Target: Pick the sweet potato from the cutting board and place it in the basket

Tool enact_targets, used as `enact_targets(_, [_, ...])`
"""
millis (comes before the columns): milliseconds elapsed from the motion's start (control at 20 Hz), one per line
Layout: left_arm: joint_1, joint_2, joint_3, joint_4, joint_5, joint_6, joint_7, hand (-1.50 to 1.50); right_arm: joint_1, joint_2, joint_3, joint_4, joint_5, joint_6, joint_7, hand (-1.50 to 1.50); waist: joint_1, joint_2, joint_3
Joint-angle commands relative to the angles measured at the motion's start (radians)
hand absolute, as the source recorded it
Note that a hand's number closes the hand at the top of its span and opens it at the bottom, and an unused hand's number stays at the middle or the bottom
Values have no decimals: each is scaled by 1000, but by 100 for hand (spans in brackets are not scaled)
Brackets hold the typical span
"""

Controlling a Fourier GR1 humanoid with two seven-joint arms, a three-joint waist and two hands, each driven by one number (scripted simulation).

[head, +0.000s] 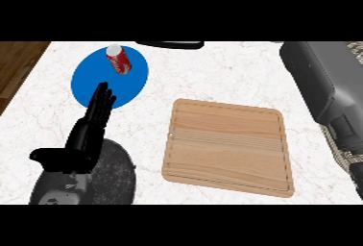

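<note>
The cutting board (228, 146) lay flat in the middle of the tabletop (212, 72) with nothing on it, and the sweet potato could not be seen anywhere and the basket only in part at the right edge, so perhaps the potato was already carried off behind the grey right arm (327, 91) at the right edge, whose hand was out of view. The left hand (89, 129) stood near the left edge with straight fingers pointing up, holding nothing, only resting. Behind it a red can (119, 61) lay on a blue plate (96, 89), which had no part in the task.
</note>
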Motion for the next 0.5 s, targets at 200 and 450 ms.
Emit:
enact_targets(200, [32, 0, 19, 6, -6, 19, -20, 0, -67, -26, -28, 139, 120, 18, 328, 150, -44, -16, -1])
enact_targets(450, [45, 21, 35, 21, 7, -4, -29, 0, -89, -32, -63, 202, 162, 20, 337, 150, -52, -16, 0])
